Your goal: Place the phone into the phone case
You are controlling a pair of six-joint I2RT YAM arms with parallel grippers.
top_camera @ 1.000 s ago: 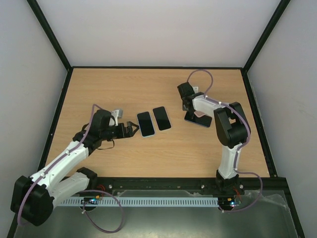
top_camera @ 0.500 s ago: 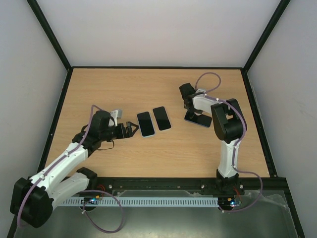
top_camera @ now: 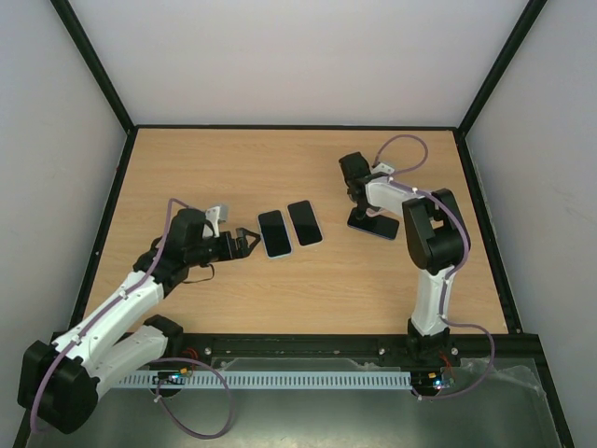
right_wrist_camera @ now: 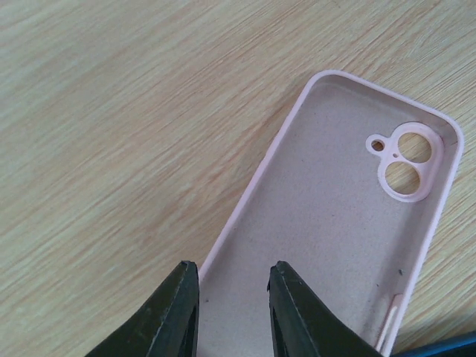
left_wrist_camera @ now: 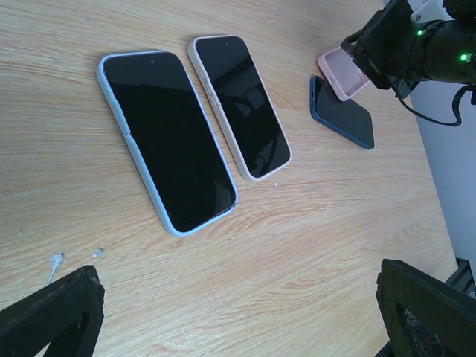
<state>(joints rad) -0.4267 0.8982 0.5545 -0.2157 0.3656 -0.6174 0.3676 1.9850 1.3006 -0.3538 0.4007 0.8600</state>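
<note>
R end effector (right_wrist_camera: 232,281) nearly closed, closing on side wall of pink phone case (right_wrist_camera: 335,245); case empty, just beside bare dark-blue phone (left_wrist_camera: 341,111) on tabletop (top_camera: 308,289). L end effector (left_wrist_camera: 238,301) wide open, holding nothing, near blue-cased phone (left_wrist_camera: 167,141) and pale-cased phone (left_wrist_camera: 242,104).

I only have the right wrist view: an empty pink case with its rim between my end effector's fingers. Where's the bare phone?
Observer: A dark blue phone lies on the table right beside the pink case, on the side nearer the arm bases.
Operator: Anything else out there?
Observer: A light blue-cased phone and a pale pink-cased phone lie screen-up, side by side, near the table's middle.
Operator: And the other arm?
Observer: The left end effector is open, pointed at the light blue-cased phone from its left.
</note>
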